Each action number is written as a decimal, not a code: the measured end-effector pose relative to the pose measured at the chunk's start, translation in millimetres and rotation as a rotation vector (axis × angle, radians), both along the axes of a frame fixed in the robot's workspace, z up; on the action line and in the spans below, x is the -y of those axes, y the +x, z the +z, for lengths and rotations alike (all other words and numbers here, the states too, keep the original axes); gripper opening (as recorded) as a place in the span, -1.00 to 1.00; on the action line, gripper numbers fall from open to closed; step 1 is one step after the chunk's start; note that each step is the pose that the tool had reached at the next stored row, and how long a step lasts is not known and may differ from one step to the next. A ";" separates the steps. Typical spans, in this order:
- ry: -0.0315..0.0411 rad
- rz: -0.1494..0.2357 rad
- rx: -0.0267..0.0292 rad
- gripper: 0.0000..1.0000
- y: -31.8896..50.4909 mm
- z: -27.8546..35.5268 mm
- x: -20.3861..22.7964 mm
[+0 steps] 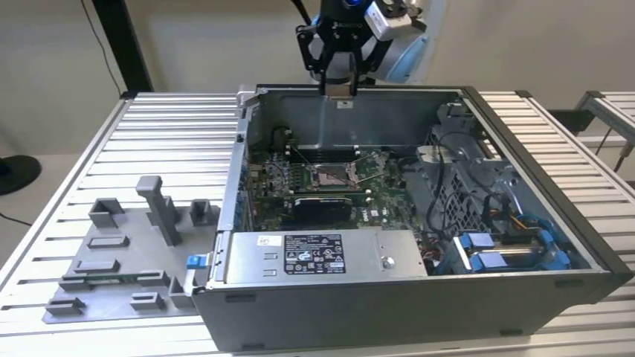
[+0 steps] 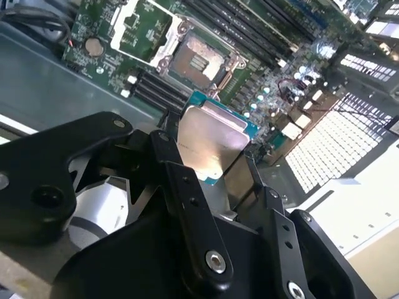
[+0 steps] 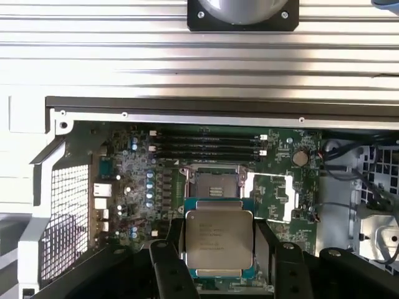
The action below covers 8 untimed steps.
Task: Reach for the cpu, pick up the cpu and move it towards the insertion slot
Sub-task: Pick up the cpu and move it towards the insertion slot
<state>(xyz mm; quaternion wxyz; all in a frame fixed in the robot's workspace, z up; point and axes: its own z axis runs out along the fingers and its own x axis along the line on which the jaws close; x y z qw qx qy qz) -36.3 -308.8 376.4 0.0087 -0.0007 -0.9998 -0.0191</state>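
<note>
claw [image 1: 340, 91] hangs above the back wall of the open computer case [image 1: 417, 297] in the exterior view, black fingers closed on the cpu [image 1: 340, 91], which shows there as a small pale plate at the fingertips; in both wrist views the cpu [image 3: 219, 240] sits clamped between the two black fingers [image 3: 173, 261], silvery lid facing the first wrist camera, thin teal-green edge showing round it; in the second wrist view the cpu [image 2: 212, 144] is seen edge-on and tilted, one finger [image 2: 187, 187] pressed on its side; cpu is in the air, clear of the board, not touching anything but the claw; insertion slot [image 1: 332, 175] lies on the green motherboard [image 1: 297, 182] inside the case, well below the claw; square metal frame, darker centre, open; in the first wrist view the insertion slot [image 3: 213, 184] shows just beyond the cpu's far edge; in the second wrist view the insertion slot [image 2: 196, 62] is beyond the cpu with memory slots [image 2: 243, 25] near it; grey fixture plate [image 1: 124, 260] with blocks rests on the slatted table [image 1: 149, 149] at the exterior view's left of the case
</note>
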 end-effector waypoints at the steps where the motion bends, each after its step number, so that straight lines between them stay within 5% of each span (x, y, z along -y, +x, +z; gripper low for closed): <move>1: 0.0001 -0.005 0.0000 -1.00 -0.3 -0.3 -0.3; 8: 0.0000 -0.048 0.0000 -1.00 -2.7 -1.6 -0.8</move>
